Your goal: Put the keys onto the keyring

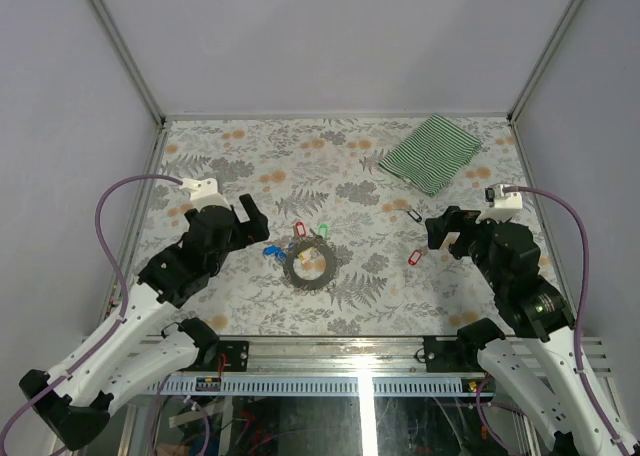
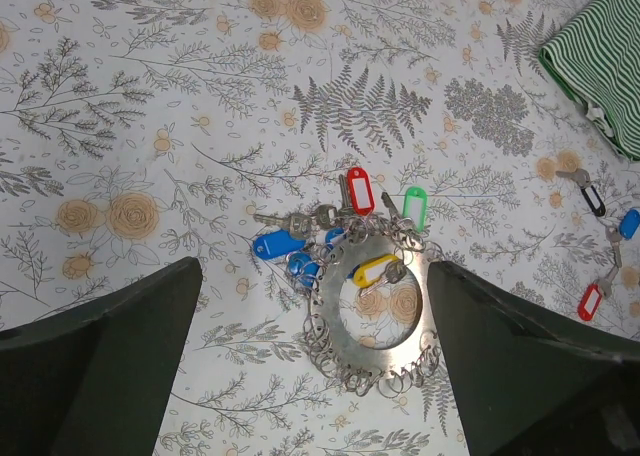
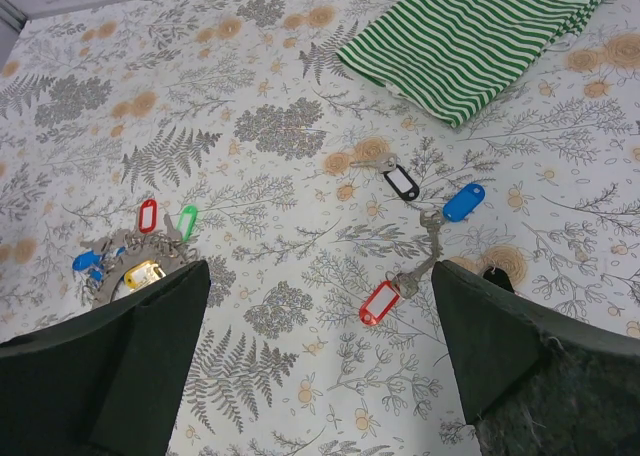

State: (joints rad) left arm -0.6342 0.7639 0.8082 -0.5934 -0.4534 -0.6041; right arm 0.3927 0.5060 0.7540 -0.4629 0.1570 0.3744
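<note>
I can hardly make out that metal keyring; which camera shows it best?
The left wrist view: the keyring sits close and central, links clear. The top view shows it small and dark; the right wrist view, distant and partly hidden.

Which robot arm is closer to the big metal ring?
Left. The left gripper sits just left of the keyring; the right gripper is farther off on its right.

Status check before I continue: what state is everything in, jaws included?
keyring: lying flat, ungripped.
ring-side keys: bunched at the keyring; threaded or not, cannot tell.
black-tagged key: loose, off the keyring.
loose blue-tagged key: loose, off the keyring.
loose red-tagged key: loose, off the keyring.
striped cloth: lying flat, far right.
left gripper: jaws open, empty.
right gripper: jaws open, empty.
</note>
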